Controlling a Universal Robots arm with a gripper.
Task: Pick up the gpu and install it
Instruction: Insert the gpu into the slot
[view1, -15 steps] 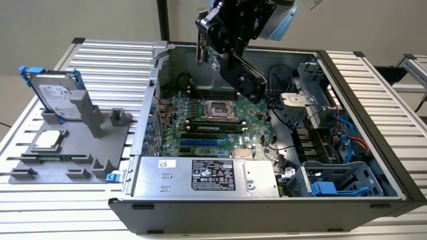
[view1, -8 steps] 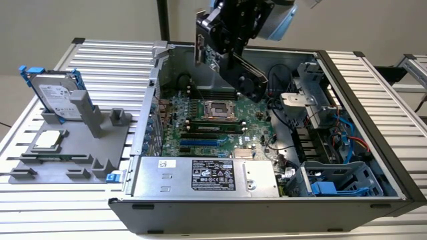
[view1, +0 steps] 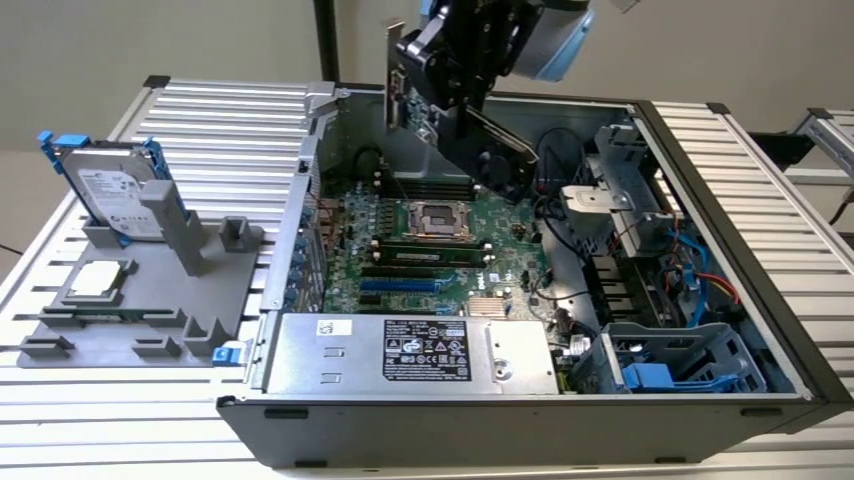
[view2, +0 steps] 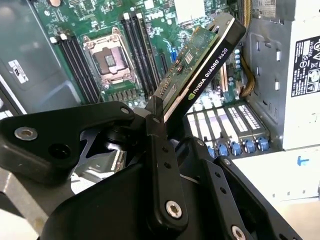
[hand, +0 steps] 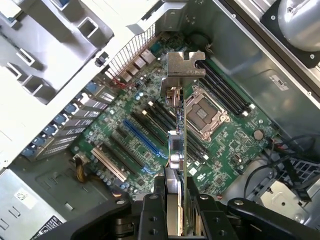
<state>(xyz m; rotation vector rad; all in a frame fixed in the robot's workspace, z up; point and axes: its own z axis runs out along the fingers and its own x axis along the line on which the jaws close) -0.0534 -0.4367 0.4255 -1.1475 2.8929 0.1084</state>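
Exterior view is showing my gripper (view1: 461, 110) hanging above the open computer case (view1: 467, 430). I am clamping the gpu (view1: 501, 155) between my fingers, so the card is hovering in the air, well above the motherboard (view1: 400, 260). From this angle the card is tilting, its end bracket (view1: 391, 80) standing on the side away from the black shroud. Well away from my gripper, outside the case toward the exterior view's left, a hard drive in a blue frame (view1: 114, 190) is standing in a grey holder (view1: 160, 290), with a small silver chip (view1: 100, 280) lying near it.

Second wrist view is adding the card's two faces. The green board and black cooler edge of the gpu (view2: 200, 65) are reaching out beyond my fingers (view2: 160, 150), which are pressing on both sides of its near end. The processor socket (view2: 107, 60) is lying beneath the card.

First wrist view is presenting the gpu (hand: 178, 145) edge-on, thin as a blade, running straight out from my gripper (hand: 177, 200) to the bracket (hand: 182, 65) at its far end. The expansion slots are lying under it, a blue slot (hand: 142, 137) just to one side. The card is hanging apart from them, not yet seated.
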